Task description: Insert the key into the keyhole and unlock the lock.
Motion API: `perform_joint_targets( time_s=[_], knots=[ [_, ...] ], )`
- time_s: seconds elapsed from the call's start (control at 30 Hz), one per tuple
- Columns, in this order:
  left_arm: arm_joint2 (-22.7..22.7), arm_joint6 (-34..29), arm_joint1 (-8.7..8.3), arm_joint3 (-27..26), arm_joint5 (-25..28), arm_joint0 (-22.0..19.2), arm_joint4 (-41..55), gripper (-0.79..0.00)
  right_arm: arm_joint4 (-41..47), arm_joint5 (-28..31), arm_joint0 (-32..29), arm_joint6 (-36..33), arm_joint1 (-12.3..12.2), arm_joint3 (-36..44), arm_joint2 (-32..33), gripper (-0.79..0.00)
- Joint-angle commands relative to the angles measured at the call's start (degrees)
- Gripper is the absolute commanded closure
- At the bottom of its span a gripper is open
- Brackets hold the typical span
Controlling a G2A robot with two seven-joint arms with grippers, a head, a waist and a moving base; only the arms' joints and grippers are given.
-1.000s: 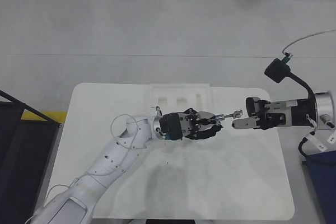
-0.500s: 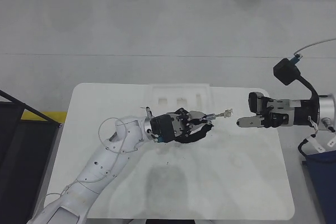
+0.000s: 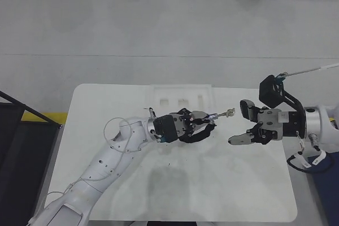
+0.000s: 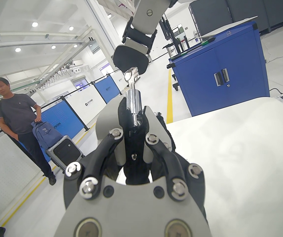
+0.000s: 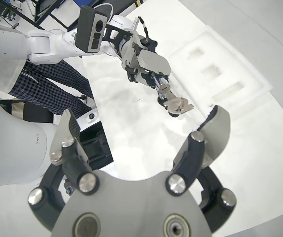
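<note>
My left gripper (image 3: pixel 199 125) is shut on a silver cylinder lock (image 3: pixel 210 117), held above the middle of the white table (image 3: pixel 158 186). A key (image 3: pixel 229 112) sticks out of the lock's free end toward the right arm. In the left wrist view the lock (image 4: pixel 133 99) stands between the fingers (image 4: pixel 108 117) with the key (image 4: pixel 131 74) at its tip. My right gripper (image 3: pixel 240 122) hangs open just right of the key, touching nothing. From the right wrist, the lock (image 5: pixel 163 88) and key (image 5: pixel 178 106) sit beyond the spread fingertips (image 5: pixel 216 118).
A white foam tray (image 3: pixel 181 93) with several empty pockets lies at the table's far edge, behind the left gripper; it appears again as a foam tray (image 5: pixel 220 75) in the right wrist view. A blue cabinet (image 4: pixel 220 75) stands beyond the table.
The right gripper has stayed wide open near the key and turned a little. The left gripper with the lock has shifted slightly left; the key stays in the lock.
</note>
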State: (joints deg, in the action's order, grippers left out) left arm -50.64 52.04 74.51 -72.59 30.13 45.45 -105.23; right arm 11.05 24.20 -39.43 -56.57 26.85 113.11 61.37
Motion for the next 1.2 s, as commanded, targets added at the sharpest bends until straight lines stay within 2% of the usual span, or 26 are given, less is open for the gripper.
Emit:
perform_joint_targets(
  time_s=[0.0,0.2,0.6,0.67,0.77,0.9,1.17],
  knots=[
    [0.3,0.1,0.12,0.5,0.1,-0.3,0.3,0.000,-0.3,0.3,-0.1,-0.5,0.2,0.3,-0.2,-0.785],
    [1.4,0.5,0.48,1.8,-0.2,-1.2,0.5,0.000,0.3,2.0,0.5,-3.9,0.8,1.1,-1.3,-0.785],
    [2.6,1.2,0.89,3.3,-0.6,-2.2,0.6,0.000,-0.2,1.4,1.9,-5.7,1.9,-1.1,-1.6,-0.785],
    [2.5,1.2,0.79,3.3,-0.3,-2.1,0.6,0.000,-1.7,3.4,2.0,-5.2,1.9,-1.7,-1.0,-0.785],
    [2.3,1.4,0.64,3.0,0.8,-1.7,1.0,0.000,-5.5,10.3,1.5,-1.9,2.1,-2.3,-0.2,-0.785],
    [2.5,2.7,0.52,2.6,4.5,-1.5,2.6,0.000,-13.9,16.8,0.7,2.6,2.4,-1.9,0.4,-0.785],
    [2.9,2.8,0.53,3.4,12.7,-1.9,7.6,0.000,-24.8,20.0,-1.6,9.0,2.8,0.2,1.3,-0.785]
  ],
)
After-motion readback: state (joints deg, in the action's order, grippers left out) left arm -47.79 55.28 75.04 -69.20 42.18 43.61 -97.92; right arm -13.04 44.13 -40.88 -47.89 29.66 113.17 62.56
